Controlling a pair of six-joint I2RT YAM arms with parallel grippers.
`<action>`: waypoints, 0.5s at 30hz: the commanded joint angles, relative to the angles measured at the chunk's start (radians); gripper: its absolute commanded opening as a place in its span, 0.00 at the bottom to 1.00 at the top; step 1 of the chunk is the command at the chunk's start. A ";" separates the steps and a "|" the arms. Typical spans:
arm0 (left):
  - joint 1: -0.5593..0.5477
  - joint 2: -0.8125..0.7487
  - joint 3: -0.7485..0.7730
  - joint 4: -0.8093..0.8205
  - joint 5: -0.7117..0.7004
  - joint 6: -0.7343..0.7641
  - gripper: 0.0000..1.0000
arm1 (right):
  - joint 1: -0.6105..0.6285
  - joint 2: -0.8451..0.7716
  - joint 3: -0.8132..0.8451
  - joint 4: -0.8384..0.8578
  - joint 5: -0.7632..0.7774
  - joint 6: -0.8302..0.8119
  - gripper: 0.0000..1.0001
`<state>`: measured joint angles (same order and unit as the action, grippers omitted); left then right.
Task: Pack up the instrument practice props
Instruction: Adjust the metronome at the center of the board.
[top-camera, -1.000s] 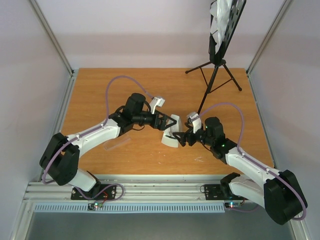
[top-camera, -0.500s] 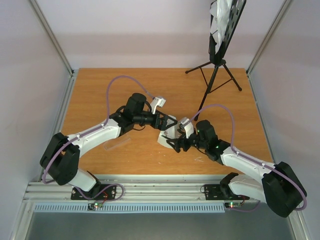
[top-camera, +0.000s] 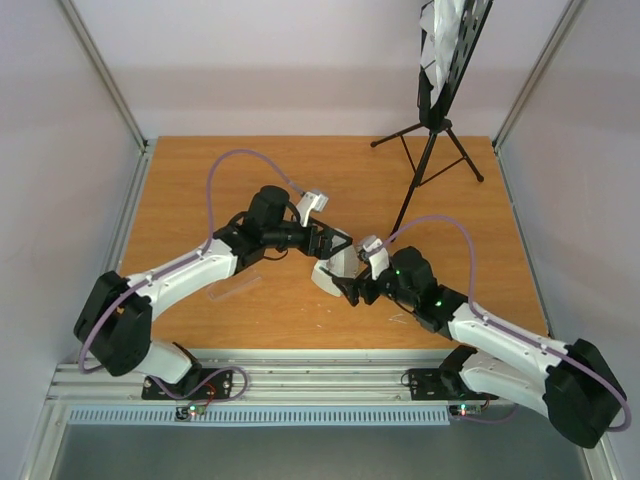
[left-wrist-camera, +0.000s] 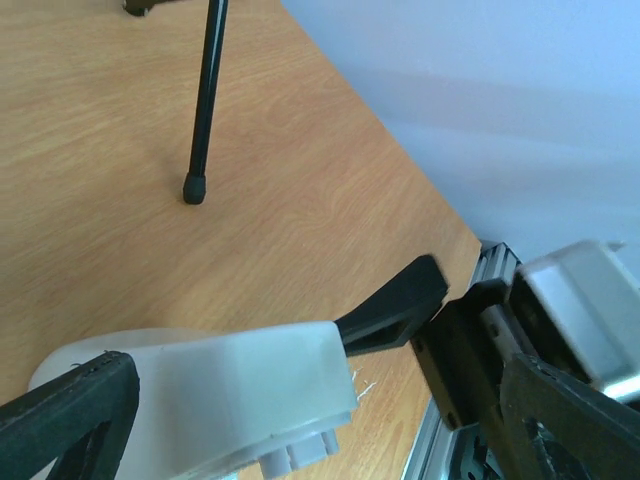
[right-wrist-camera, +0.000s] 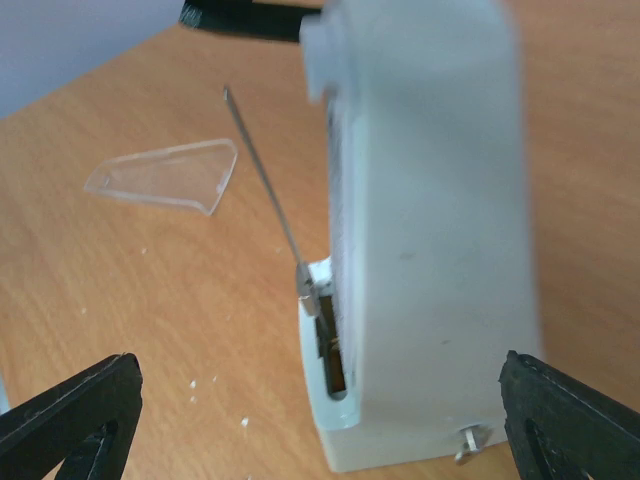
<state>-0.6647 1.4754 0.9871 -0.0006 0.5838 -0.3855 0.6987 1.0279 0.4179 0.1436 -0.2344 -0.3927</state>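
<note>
While your left pincer and right pincer both stand spread, the metronome sits ungripped between the right one's fingers. It looks like light, hard, slick plastic, so pinch its broad flanks and spare that thin pendulum.

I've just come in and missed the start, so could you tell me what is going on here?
Both arms meet at the metronome in the middle of the table. The right pincer is open with the metronome between its jaws. The left pincer, also open, is close against it from the other side. Neither grips it yet. Its clear cover lies apart on the table to the left. The stand at the back right carries the pages.
</note>
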 joint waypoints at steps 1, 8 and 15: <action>-0.006 -0.086 -0.021 0.005 -0.079 0.045 0.99 | 0.005 -0.090 -0.007 -0.042 0.135 -0.013 0.99; -0.006 -0.149 -0.053 0.014 -0.133 0.051 0.99 | -0.039 -0.141 0.024 -0.060 0.102 -0.039 0.99; -0.001 -0.142 -0.050 0.021 -0.125 0.014 0.99 | -0.100 -0.123 0.070 -0.027 -0.001 -0.097 0.99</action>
<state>-0.6682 1.3407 0.9466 -0.0124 0.4736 -0.3588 0.6140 0.8967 0.4274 0.0963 -0.1738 -0.4324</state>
